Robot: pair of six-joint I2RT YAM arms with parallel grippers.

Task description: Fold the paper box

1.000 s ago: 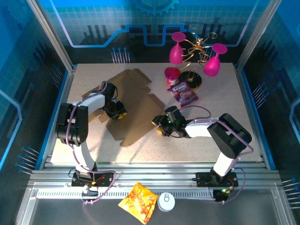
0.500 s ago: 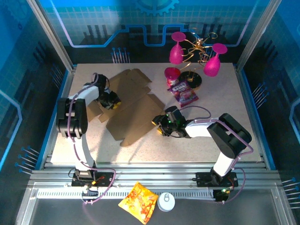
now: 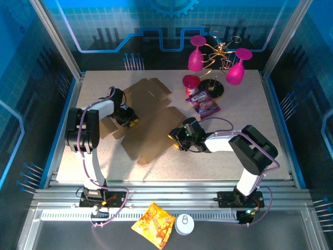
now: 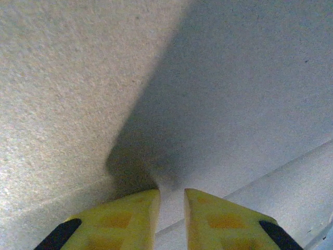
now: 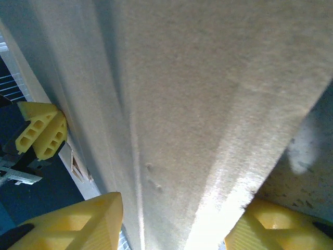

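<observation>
The paper box [image 3: 151,120] is a flat brown cardboard sheet with flaps, lying mid-table. My left gripper [image 3: 128,121] is low on its left part beside a small flap [image 3: 118,130]. In the left wrist view its yellow fingertips [image 4: 140,208] are nearly together, with a slim open gap between them, so it is not shut on the box. My right gripper [image 3: 178,140] is at the box's right edge. Its fingers [image 5: 83,224] stand wide apart on either side of a raised cardboard panel [image 5: 197,114]. The left gripper's yellow finger [image 5: 41,136] shows past that panel.
A gold rack with pink wine glasses [image 3: 218,57] stands at the back right. A pink cup [image 3: 191,82] and a purple snack packet [image 3: 204,103] lie just behind the right gripper. An orange packet [image 3: 154,224] and a white lid [image 3: 184,224] lie on the front rail. The table [image 3: 234,172] is speckled beige.
The left gripper swung up-left, then back down-right, and the box's left flap and near corner shifted with it. The right arm stayed put while its jaws narrowed slightly.
</observation>
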